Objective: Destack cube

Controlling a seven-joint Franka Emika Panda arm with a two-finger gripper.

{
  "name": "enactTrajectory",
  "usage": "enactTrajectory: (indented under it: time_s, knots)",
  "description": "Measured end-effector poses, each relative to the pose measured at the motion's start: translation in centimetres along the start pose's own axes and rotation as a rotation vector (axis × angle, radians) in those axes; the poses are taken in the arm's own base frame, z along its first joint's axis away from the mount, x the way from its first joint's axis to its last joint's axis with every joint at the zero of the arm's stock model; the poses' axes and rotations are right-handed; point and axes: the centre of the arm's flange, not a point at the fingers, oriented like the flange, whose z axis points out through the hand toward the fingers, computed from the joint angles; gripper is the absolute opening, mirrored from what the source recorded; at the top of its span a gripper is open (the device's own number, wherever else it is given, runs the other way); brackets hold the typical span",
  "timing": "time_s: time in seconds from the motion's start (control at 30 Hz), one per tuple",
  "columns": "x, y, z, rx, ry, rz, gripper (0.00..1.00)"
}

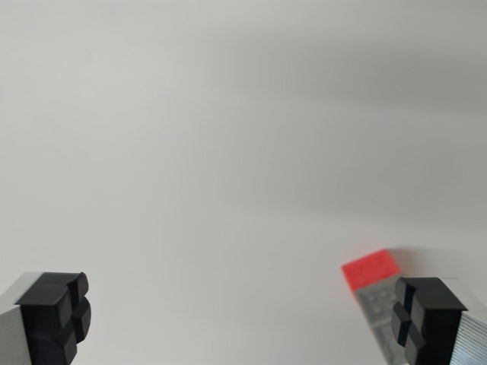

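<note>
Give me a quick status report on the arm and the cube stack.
Tool open, holding nothing. Gray cube on top of a red cube, by the finger at the wrist view's right. Nothing in the way on the table.

The setting reads as a laboratory or robot test bench rather than a home or shop. The evidence is limited: the wrist view shows one plain, uniform pale grey-white surface (228,137) filling almost the entire frame, with no texture, pattern, furnishing or household item on it. Lighting is even and diffuse, leaving only soft shadow bands across the upper area. The sole coloured item is a small red block (370,268) sitting under a grey one (378,308) (a typical manipulation test prop). Walls and room boundaries cannot be distinguished.
</note>
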Motion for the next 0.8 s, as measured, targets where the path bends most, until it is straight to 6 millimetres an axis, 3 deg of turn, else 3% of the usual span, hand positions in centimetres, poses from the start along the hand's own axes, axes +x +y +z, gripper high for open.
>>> enactTrajectory:
  time_s: [0.8]
  knots:
    - [-0.2,3.6,2.7,0.003,0.004,-0.081,1.00]
